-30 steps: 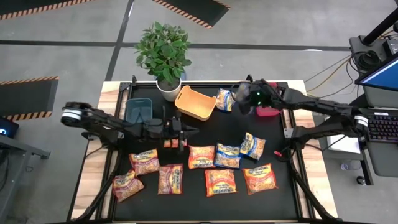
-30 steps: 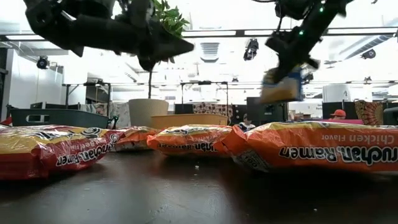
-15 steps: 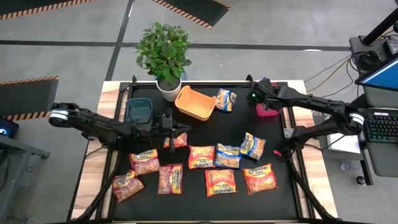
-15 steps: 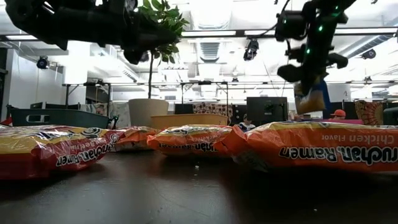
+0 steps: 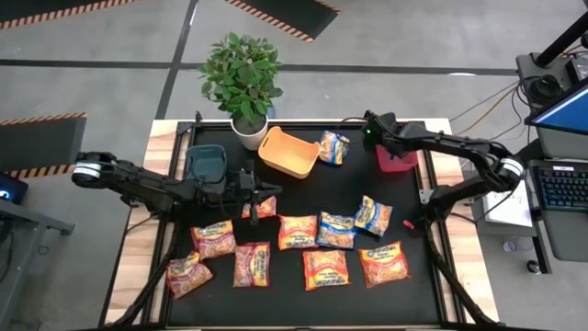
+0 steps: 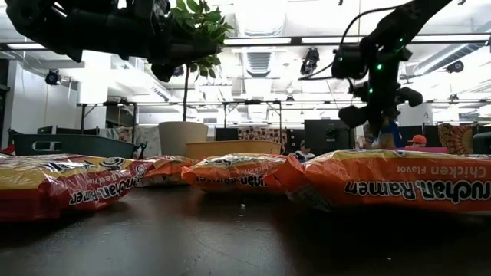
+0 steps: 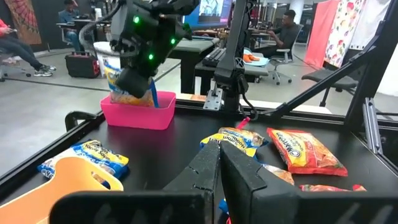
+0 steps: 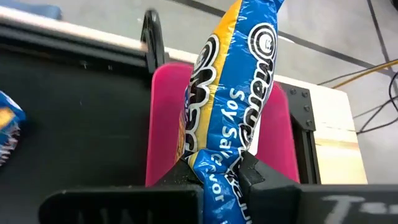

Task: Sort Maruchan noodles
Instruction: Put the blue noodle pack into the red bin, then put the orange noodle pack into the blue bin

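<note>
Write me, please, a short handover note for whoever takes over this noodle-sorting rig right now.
Right claw: shut on a blue packet, held over the pink bin at the table's far right.
Left claw: shut, near the small packet by the teal bin; whether it holds it is unclear.
Orange bin: looks empty.
Left: one blue packet beside the orange bin, nine more across the table's middle and near side.

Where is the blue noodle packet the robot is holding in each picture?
High view: hidden under the right gripper, beside the pink bin.
Low view: the blue packet hangs below that gripper, at right.
Left wrist view: packet dips into the pink bin, upper left.
Right wrist view: packet fills the centre, pinched by the fingers.
Shared landmark: the pink bin.
</note>
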Controlling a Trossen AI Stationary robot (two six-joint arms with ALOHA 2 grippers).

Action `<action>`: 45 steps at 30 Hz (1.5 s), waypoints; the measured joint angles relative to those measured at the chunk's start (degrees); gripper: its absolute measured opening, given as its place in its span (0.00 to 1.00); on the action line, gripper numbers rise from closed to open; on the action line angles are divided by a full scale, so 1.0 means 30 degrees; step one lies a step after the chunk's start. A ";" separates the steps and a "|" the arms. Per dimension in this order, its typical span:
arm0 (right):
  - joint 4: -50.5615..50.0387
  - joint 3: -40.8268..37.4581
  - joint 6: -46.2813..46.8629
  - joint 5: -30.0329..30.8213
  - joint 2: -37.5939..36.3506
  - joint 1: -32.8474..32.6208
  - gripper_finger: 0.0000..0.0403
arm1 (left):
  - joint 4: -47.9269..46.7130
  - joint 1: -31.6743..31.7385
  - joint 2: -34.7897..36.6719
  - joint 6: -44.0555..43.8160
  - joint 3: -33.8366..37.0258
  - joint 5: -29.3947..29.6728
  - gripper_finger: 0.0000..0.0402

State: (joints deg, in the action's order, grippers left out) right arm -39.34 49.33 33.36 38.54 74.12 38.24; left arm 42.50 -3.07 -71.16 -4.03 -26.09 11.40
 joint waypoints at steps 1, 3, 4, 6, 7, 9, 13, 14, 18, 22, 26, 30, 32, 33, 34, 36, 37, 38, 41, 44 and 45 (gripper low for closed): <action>-0.0001 -0.0003 -0.0007 0.0000 0.0298 -0.0007 0.03 | 0.0007 0.0000 0.0000 0.0000 0.0000 0.0000 0.00; 0.0105 -0.0003 0.0003 0.0000 0.0873 -0.0015 0.03 | -0.0018 0.0000 0.0000 0.0000 0.0000 0.0003 0.00; 0.0236 -0.0003 0.0007 0.0000 0.1134 -0.0015 0.03 | -0.0015 0.0000 0.0000 0.0000 0.0000 0.0000 0.00; 0.0566 -0.0003 0.0015 0.0000 0.1648 -0.0015 0.03 | -0.0011 0.0000 0.0000 0.0003 0.0000 0.0007 0.00; 0.0691 -0.0003 0.0012 0.0000 0.1885 -0.0015 0.03 | -0.0036 0.0000 0.0000 0.0005 0.0000 0.0005 0.00; 0.0927 -0.0003 0.0015 -0.0014 0.2335 -0.0015 0.03 | -0.0071 0.0000 0.0000 0.0007 0.0000 0.0007 0.00; 0.0942 -0.0003 0.0108 -0.0045 0.2969 -0.0022 0.03 | -0.0067 0.0000 0.0000 0.0007 0.0000 0.0007 0.00; 0.0942 -0.0003 0.0167 -0.0048 0.3078 -0.0022 0.04 | -0.0066 0.0000 0.0000 0.0007 0.0000 0.0007 0.00; 0.0964 -0.0003 0.0204 -0.0139 0.3258 -0.0022 0.12 | -0.0058 0.0000 0.0000 0.0007 0.0000 0.0007 0.00; 0.1058 -0.0006 0.0179 -0.0360 0.3141 -0.0022 0.22 | -0.0058 0.0000 0.0000 -0.0024 0.0000 0.0015 0.00; 0.1088 -0.0010 -0.0102 -0.0382 0.2625 -0.0022 0.30 | -0.0057 0.0000 0.0000 -0.0294 0.0000 0.0015 0.00; 0.1080 -0.0018 -0.0332 -0.0516 0.1530 -0.0034 0.33 | -0.0065 0.0000 0.0000 -0.0762 0.0000 0.0015 0.00; 0.1068 -0.0018 -0.0342 -0.1019 0.0809 -0.0036 0.34 | -0.0058 0.0000 0.0000 -0.1000 0.0000 0.0015 0.00; 0.1064 -0.0018 -0.0345 -0.1487 0.0396 -0.0036 0.34 | -0.0058 0.0000 0.0000 -0.1104 0.0000 0.0015 0.00; 0.1060 -0.0018 -0.0344 -0.2081 -0.0045 -0.0036 0.34 | -0.0061 0.0000 0.0000 -0.1297 0.0000 0.0015 0.00; 0.1066 -0.0018 -0.0415 -0.3412 -0.1016 -0.0141 0.34 | -0.0104 0.0000 0.0000 -0.1603 0.0000 0.0015 0.00; 0.1072 -0.0018 -0.0441 -0.4036 -0.1515 -0.0278 0.34 | -0.0146 0.0000 0.0000 -0.1823 0.0000 0.0014 0.00; 0.1073 -0.0018 -0.0444 -0.4562 -0.2025 -0.0475 0.34 | -0.0188 0.0000 0.0000 -0.2060 -0.0007 0.0007 0.00; 0.1072 -0.0018 -0.0456 -0.5542 -0.3579 -0.1382 0.34 | -0.0197 -0.0044 0.0000 -0.2790 -0.0007 -0.0012 0.00; 0.1014 -0.0018 -0.0375 -0.6045 -0.5120 -0.2629 0.34 | -0.0204 -0.0136 0.0000 -0.3218 -0.0007 -0.0682 0.00; 0.1015 -0.0018 -0.0327 -0.6223 -0.5601 -0.3128 0.34 | -0.0204 -0.0203 0.0000 -0.3333 -0.0007 -0.0952 0.00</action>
State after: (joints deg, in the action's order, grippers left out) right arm -36.29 49.28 32.38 19.88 57.32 28.85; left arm 41.89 -3.68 -71.16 -14.03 -26.11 8.54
